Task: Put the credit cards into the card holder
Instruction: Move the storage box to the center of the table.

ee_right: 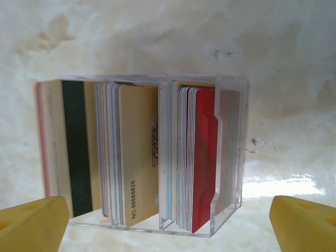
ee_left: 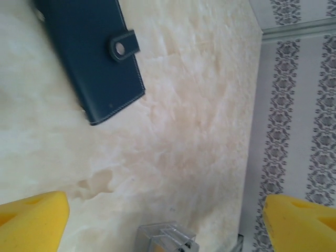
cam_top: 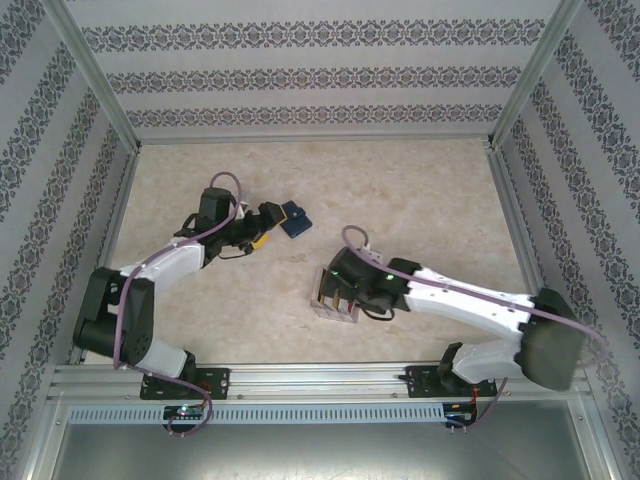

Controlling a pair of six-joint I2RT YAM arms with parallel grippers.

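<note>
- So, the left pincer (ee_left: 165, 224) is spread wide open, its yellow pads (ee_left: 31, 223) out at the edges of the wrist view with nothing gripped between them.
- Just past its tip lies the card holder (cam_top: 294, 219). It's a navy wallet, folded shut with the snap tab fastened, flat on the beige marbled surface (cam_top: 430, 200).
- Further right and closer to the near edge, a clear slotted rack (cam_top: 335, 298) holds the credit cards (ee_right: 139, 152) standing on edge: gold ones, a red one, and one with a dark stripe.
- The right pincer (ee_right: 168, 226) hangs right over that rack, also wide open and holding nothing.
</note>
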